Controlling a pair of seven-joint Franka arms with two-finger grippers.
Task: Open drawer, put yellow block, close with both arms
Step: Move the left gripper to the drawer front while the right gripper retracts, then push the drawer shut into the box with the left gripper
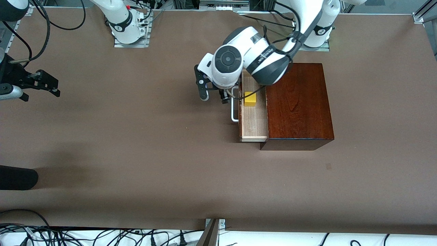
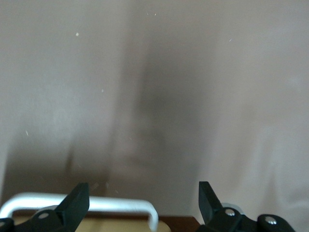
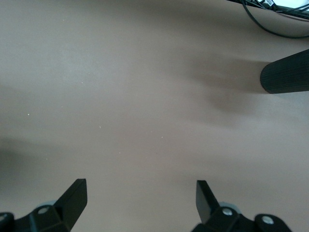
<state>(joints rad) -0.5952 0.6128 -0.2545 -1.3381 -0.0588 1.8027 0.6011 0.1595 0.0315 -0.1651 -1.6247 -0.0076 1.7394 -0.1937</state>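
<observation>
Toward the left arm's end of the table I see the drawer (image 1: 253, 118) pulled partly out of its mahogany box (image 1: 298, 102) — the yellow block (image 1: 250, 99) lies inside on the pale wood tray. My left gripper (image 1: 214, 94) hovers just beside the white handle (image 1: 234, 109), fingers (image 2: 77, 203) spread and holding nothing. Off at the table edge by the right arm's end, my right gripper (image 1: 42, 83) waits — fingers (image 3: 72, 198) released over bare tabletop (image 1: 136, 136).

The left hand (image 1: 214, 95) hangs low with fingers spread wide, while the right hand (image 1: 51, 85) waits, fingers parted, at the right arm's end of the table.
</observation>
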